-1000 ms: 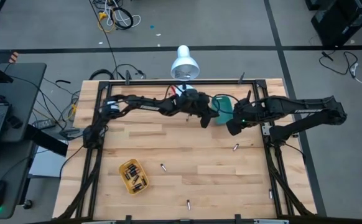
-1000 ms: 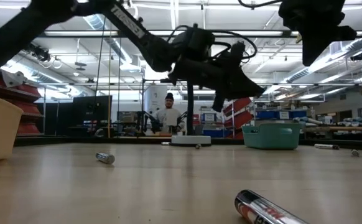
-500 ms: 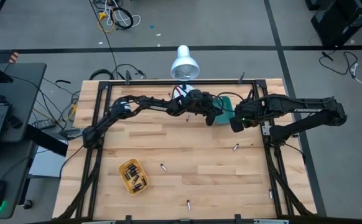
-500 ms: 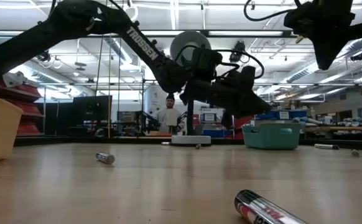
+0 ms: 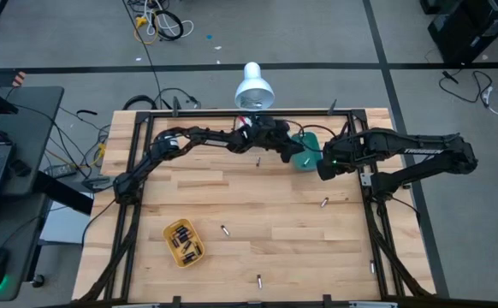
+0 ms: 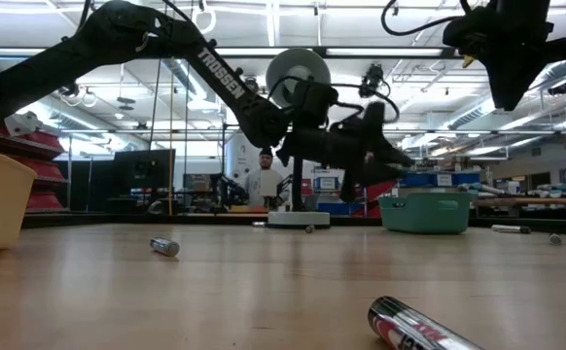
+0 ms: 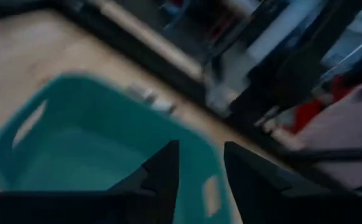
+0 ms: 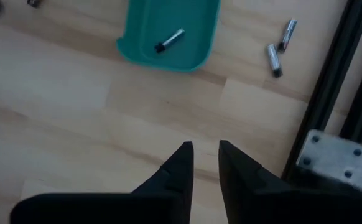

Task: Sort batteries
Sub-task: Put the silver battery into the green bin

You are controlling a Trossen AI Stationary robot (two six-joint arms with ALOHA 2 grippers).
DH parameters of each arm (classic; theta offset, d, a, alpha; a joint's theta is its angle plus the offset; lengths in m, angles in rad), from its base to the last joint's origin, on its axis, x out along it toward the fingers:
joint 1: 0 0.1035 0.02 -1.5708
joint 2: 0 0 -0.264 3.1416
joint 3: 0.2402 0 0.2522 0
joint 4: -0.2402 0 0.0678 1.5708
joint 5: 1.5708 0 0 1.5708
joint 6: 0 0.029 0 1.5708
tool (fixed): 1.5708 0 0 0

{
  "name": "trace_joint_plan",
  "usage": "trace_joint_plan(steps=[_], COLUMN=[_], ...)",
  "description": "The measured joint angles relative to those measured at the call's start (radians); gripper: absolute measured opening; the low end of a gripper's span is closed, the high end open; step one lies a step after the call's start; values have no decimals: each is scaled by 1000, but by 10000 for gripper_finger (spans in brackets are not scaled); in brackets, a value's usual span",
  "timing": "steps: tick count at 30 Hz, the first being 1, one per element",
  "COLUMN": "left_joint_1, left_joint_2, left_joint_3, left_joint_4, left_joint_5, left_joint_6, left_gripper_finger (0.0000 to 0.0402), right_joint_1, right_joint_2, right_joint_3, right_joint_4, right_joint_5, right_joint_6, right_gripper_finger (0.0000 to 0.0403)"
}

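a: starting at the left of the table (image 5: 257, 192), where are the batteries?

b: most sit in the yellow tray (image 5: 184, 242) near the front left corner. loose batteries lie on the wood just to its right (image 5: 224, 230), near the front edge (image 5: 259, 280) and further right (image 5: 323, 203). in the low view one battery (image 6: 164, 247) lies mid-table and a bigger-looking one (image 6: 414, 328) lies close to the camera.

a: and the left gripper (image 5: 293, 152)?

b: it reaches across the back of the table and hangs over the teal tray (image 5: 307, 152). its fingers (image 7: 162, 174) stand a narrow gap apart, holding nothing visible.

a: the teal tray?

b: the right wrist view shows one battery (image 8: 170, 40) lying inside it, two more on the wood beside it (image 8: 273, 60).

a: the right gripper (image 5: 324, 169)?

b: raised just right of the teal tray, fingers (image 8: 180, 163) slightly parted, empty.
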Motion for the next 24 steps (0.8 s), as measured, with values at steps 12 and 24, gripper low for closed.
trace_joint_plan(steps=[12,24], left_joint_1=[10,5], left_joint_2=[-164,-507], left_joint_3=[4,-182], left_joint_4=[41,-131], left_joint_5=[89,52], left_joint_6=[100,270], left_gripper_finger=[85,31], right_joint_1=[-27,54], right_joint_2=[0,-31], right_joint_3=[-316,-382], right_joint_4=[106,216], right_joint_5=[101,235], right_joint_6=[-8,24], right_gripper_finger=[79,78])
